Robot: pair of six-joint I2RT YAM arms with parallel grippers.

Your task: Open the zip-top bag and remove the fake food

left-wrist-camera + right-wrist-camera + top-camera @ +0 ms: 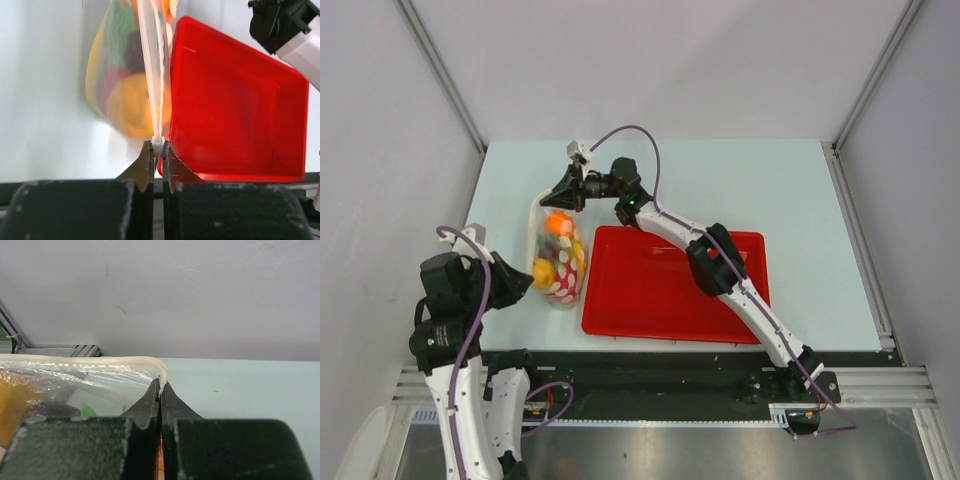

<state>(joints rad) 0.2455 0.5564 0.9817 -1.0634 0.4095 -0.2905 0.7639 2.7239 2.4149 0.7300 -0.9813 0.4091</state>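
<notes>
At near left, left gripper [157, 146]: clenched on the near edge of the clear, crinkly, white-dotted zip-top bag [558, 262].
Bag: lies on the pale blue table [740, 180], just left of the red rectangular plastic tray [670, 290].
Contents: colourful plastic fake food [557, 228], inside the bag.
Far end, right gripper [160, 385]: pinched shut on the bag's rim.

clear bag [558, 275] w/ white dots, red tray [640, 300] — pale-blue table [750, 180]

Pale table in a grey-walled booth

A light blue-green table [740, 180] spreads under the right gripper [555, 198]. Plain grey walls [650, 60] rise beyond it and to either side, with metal posts [440, 75] at the corners. Behind the left gripper [525, 282] runs an aluminium rail [880, 385]. The light is even.
</notes>
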